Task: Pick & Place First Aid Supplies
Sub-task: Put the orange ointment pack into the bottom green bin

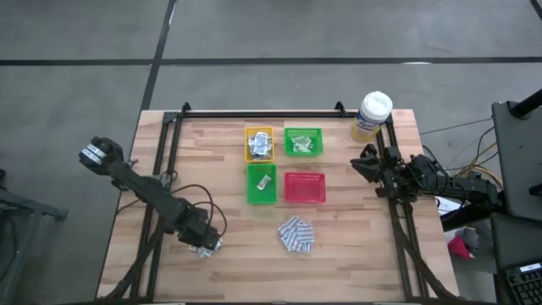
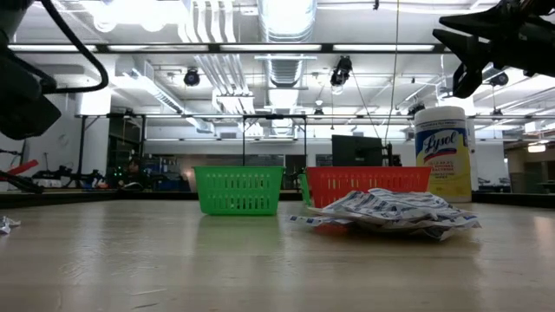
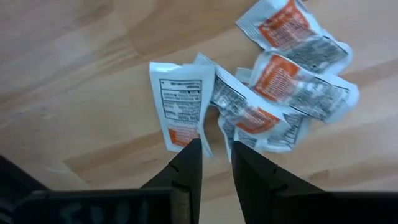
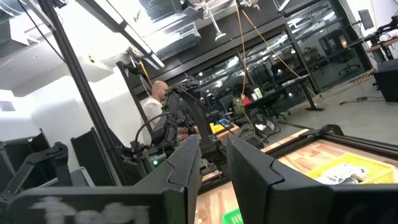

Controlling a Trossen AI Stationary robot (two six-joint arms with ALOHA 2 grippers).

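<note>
Left gripper [image 1: 206,247] low over the near-left counter [image 1: 356,263], above a small cluster of white-and-orange sachets [image 3: 273,93], jaws narrowly parted with a sachet edge at the tips; cannot tell whether pinched. Right gripper [image 1: 366,161] raised at the far right beside the yellow canister [image 1: 371,116], jaws slightly spread, holding nothing. Heap of blue-and-white pads [image 1: 296,235] near centre, just in front of red tray [image 1: 304,187]. More packets in yellow tray [image 1: 259,143] and two green trays [image 1: 303,141]
</note>
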